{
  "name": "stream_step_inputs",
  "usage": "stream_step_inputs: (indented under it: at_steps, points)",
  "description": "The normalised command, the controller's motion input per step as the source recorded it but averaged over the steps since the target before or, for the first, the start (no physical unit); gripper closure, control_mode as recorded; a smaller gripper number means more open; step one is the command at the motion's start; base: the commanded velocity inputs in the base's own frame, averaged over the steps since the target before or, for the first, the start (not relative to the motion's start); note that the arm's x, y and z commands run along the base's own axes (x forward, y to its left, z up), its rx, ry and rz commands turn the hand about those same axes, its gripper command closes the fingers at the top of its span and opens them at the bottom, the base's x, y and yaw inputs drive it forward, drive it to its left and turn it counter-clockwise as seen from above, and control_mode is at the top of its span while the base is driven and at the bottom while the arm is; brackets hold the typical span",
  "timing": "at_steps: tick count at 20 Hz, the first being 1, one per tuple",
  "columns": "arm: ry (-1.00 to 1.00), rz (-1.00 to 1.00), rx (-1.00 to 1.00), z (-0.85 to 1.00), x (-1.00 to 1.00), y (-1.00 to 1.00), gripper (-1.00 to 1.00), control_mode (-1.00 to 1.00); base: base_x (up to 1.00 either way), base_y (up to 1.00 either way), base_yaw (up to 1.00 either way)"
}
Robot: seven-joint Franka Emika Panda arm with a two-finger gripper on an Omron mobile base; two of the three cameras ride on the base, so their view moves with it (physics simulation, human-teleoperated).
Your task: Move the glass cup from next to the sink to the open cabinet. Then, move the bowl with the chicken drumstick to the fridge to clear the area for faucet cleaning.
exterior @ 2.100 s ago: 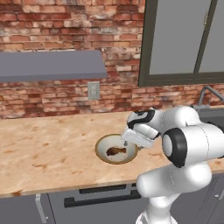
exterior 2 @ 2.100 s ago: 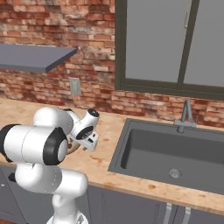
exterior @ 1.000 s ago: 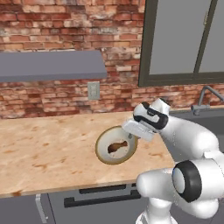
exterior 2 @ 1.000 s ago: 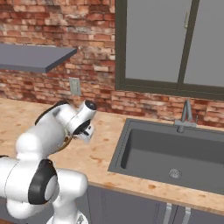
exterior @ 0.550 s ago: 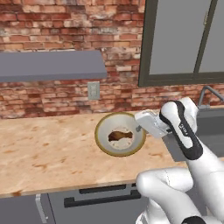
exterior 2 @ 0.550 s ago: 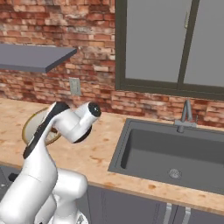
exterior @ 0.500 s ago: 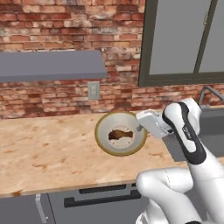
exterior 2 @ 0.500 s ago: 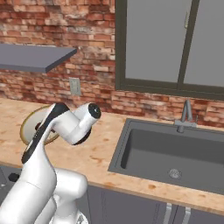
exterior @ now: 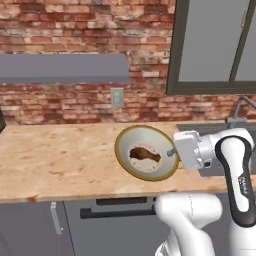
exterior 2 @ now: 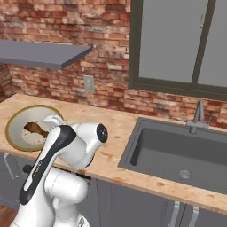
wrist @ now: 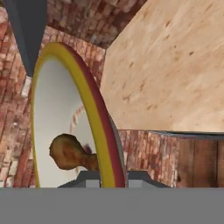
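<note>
Above wooden counter [exterior: 60, 160], gripper [exterior: 172, 151] pinched golden-rimmed cream bowl [exterior: 145, 152] rim, tilted; glossy brown drumstick [exterior: 144, 154] inside, for carrying fridgeward.

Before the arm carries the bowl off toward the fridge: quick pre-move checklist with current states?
1. Gripper pinched on the bowl rim: ok.
2. Bowl lifted off the counter: ok.
3. Bowl level: not ok, tilted steeply, face toward the left base camera.
4. Chicken drumstick inside the bowl: ok, though the tilt may let it slide.
5. Sink holds nothing in the way: ok.
6. Fridge door open and path to it: cannot tell.
</note>
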Motion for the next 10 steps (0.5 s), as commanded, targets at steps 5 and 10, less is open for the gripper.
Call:
stream_step_inputs:
  at_steps: [5,10]
  points:
    - [0.00,0.00,0.00,0.00,0.00,0.00,1.00,1.00,-0.99,-0.09,0.59]
    - [0.00,0.00,0.00,0.00,0.00,0.00,1.00,1.00,-0.86,-0.01,0.62]
